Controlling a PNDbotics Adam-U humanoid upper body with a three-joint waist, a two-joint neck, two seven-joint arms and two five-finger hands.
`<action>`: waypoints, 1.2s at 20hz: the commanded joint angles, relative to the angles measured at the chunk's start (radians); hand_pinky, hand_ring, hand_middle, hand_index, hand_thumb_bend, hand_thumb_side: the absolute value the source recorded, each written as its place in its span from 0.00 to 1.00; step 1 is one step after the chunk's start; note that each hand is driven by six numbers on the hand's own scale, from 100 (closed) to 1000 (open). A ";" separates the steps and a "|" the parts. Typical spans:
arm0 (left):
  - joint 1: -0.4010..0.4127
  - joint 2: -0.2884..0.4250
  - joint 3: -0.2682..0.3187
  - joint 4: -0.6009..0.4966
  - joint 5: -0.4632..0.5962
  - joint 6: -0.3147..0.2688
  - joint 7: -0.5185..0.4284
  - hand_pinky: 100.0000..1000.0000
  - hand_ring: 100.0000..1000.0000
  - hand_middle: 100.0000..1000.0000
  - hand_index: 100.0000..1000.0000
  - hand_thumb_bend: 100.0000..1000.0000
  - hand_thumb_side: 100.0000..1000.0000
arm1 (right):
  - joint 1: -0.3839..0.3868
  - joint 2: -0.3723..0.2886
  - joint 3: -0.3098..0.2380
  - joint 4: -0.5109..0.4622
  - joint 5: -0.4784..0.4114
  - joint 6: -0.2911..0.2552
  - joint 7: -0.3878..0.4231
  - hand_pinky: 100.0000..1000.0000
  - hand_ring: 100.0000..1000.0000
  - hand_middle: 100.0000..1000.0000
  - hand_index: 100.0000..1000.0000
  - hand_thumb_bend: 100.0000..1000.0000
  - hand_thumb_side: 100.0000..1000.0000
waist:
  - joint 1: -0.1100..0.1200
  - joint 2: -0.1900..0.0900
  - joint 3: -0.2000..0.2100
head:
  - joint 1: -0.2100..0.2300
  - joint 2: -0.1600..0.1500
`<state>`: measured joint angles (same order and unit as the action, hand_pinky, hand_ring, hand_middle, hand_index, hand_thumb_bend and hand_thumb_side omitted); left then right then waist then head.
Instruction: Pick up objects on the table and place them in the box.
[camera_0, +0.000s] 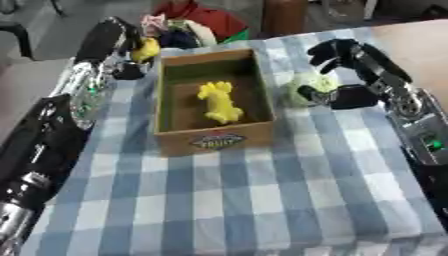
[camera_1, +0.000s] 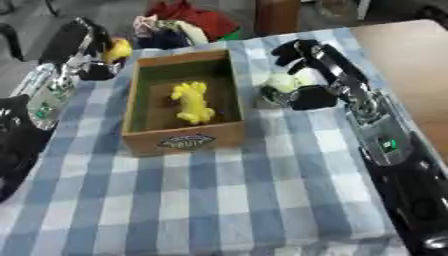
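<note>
A brown cardboard box (camera_0: 185, 137) with a label on its front wall stands on the blue-and-white checked cloth. A yellow toy (camera_0: 219, 102) lies inside it. My left hand (camera_0: 112, 39) is at the box's far left corner, with its fingers curled round a small yellow object (camera_0: 146, 49). Just right of the box, my right hand (camera_0: 352, 60) is curled over a pale green round object (camera_0: 308, 84), fingers and thumb (camera_0: 348, 97) apart above it. The object stays low by the cloth, outside the box.
A heap of red, dark and pale things (camera_0: 194, 21) lies beyond the table's far edge. A brown upright object (camera_0: 284, 15) stands behind it. Bare wooden tabletop (camera_0: 416, 45) shows at the right. The checked cloth (camera_0: 236, 200) stretches in front of the box.
</note>
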<state>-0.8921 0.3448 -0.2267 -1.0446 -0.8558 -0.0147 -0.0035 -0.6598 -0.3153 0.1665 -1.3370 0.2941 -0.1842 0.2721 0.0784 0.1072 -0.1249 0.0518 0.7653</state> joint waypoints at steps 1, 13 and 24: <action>-0.033 0.002 -0.049 -0.049 0.020 -0.053 -0.082 0.54 0.35 0.33 0.46 0.25 0.00 | -0.021 -0.005 -0.004 -0.010 0.003 -0.002 0.003 0.61 0.70 0.57 0.74 0.42 0.14 | -0.004 -0.018 -0.005 | 0.008 0.005; 0.003 0.011 -0.056 -0.053 0.108 -0.177 -0.361 0.78 0.77 0.84 0.84 0.72 0.43 | -0.022 -0.015 -0.013 -0.006 0.013 0.000 -0.005 0.61 0.70 0.58 0.75 0.42 0.14 | -0.003 -0.019 -0.001 | -0.005 0.005; 0.192 0.100 0.072 -0.430 0.412 0.019 -0.019 0.69 0.58 0.62 0.73 0.43 0.17 | -0.107 -0.110 -0.033 0.190 0.133 -0.041 -0.021 0.64 0.71 0.61 0.79 0.43 0.12 | -0.013 -0.019 0.038 | -0.043 0.005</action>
<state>-0.6862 0.4070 -0.1773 -1.4216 -0.4764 -0.0116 -0.0496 -0.7424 -0.3925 0.1465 -1.1666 0.4052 -0.2157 0.2527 0.0704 0.1051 -0.0843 0.0143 0.7654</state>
